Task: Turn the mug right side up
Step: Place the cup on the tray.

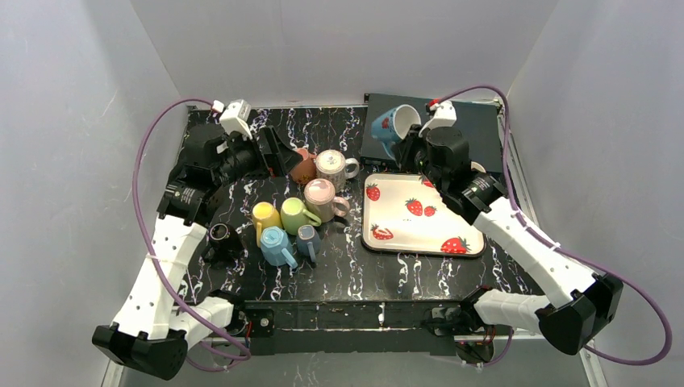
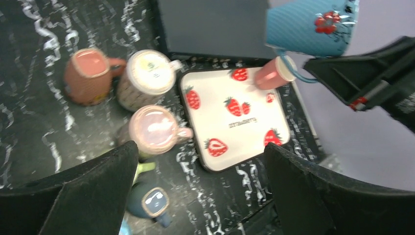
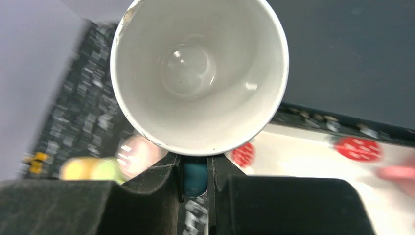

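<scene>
Right gripper [image 3: 195,164] clamped on handle of blue mug [image 1: 394,126]; mug tilted, airborne by the strawberry tray [image 1: 422,230]. Left gripper [image 1: 276,153] fingers wide apart over the other mugs [image 1: 300,211].

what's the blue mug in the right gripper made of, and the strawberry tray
Blue mug: likely glazed ceramic. Its white inside is glossy with sharp highlights, and the wall looks thick at the rim.
Strawberry tray: smooth cream surface with printed strawberries and a dark rim, possibly melamine or coated metal. The look leaves it open.
</scene>
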`<state>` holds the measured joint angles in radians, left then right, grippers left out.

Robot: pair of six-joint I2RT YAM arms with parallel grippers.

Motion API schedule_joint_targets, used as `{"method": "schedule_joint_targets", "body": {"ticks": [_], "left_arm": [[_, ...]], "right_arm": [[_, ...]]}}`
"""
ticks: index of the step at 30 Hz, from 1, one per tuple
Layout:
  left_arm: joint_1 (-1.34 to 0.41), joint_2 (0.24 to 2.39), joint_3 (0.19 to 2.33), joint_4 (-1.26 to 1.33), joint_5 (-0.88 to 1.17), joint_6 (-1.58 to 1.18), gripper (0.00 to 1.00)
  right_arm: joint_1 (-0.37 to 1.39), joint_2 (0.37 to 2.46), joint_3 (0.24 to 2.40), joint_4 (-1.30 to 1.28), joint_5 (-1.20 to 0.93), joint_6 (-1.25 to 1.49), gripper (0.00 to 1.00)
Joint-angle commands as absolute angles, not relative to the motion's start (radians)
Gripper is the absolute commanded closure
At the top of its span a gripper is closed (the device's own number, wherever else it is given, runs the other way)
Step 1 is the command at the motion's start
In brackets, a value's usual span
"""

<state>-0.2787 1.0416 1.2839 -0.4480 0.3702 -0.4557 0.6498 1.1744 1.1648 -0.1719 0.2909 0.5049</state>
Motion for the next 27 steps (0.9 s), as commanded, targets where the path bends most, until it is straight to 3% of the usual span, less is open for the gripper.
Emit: {"method": "schedule_joint_targets", "body": {"ticks": [1,15,27], "left_arm": [[-0.281,0.996,1.227,-0.501,0.23,-0.373,0.02],[-0.282,0.988,1.009,-0.337,0.241,-0.434,0.03],[-0.282,0.996,0.994,-0.373,0.2,-0.41,0.03]], "right_arm": [[0.65,1.109,1.17,-0.349,0.389,0.234,0.99],[0.606,1.081,1.005,-0.655,0.591,0.453,0.99],[0.569,1.097,0.938,-0.875,0.795,0.818,0.99]]}}
